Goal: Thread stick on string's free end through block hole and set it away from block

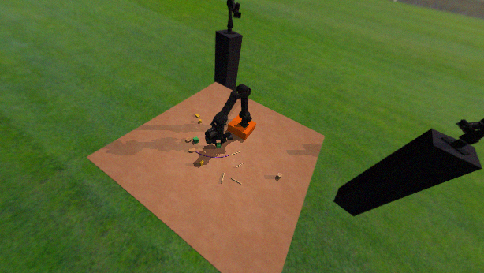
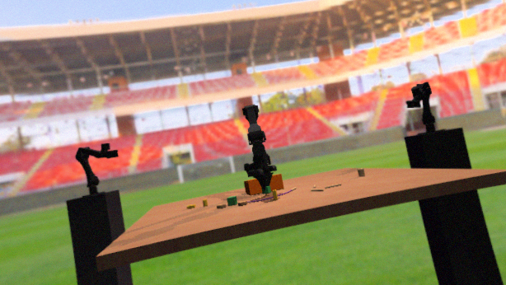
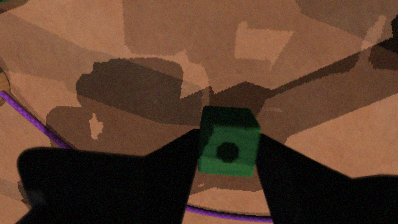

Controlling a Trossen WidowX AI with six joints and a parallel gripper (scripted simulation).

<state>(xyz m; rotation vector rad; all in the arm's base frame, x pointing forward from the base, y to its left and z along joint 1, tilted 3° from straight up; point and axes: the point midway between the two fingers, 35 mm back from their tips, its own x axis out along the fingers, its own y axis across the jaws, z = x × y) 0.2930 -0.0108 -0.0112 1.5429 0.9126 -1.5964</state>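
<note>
My gripper point(image 3: 227, 138) is shut on the green block with a dark round hole point(image 1: 218, 145) point(image 2: 267, 189) point(image 3: 238, 131). The hole faces the wrist camera; whether the block's underside touches the table cannot be told. The round wooden button point(image 1: 191, 151) point(image 2: 242, 203) point(image 3: 3, 86) lies left of the gripper in the top view. The purple string point(image 1: 214, 157) point(image 3: 34, 120) curves from it past the block's near side. The thin stick on its free end point(image 1: 236, 153) lies on the table, right of the block in the top view, with no finger on it. The string is outside the hole.
Three loose sticks point(image 1: 240, 165) point(image 1: 222, 177) point(image 1: 236, 181) lie nearby. A second green block point(image 1: 195, 140) point(image 2: 231, 200) and a wooden disc point(image 1: 188, 140) lie beyond the button. A yellow piece point(image 1: 202, 162) point(image 2: 275, 194) stands near the string. The orange base point(image 1: 242, 128) is behind the gripper.
</note>
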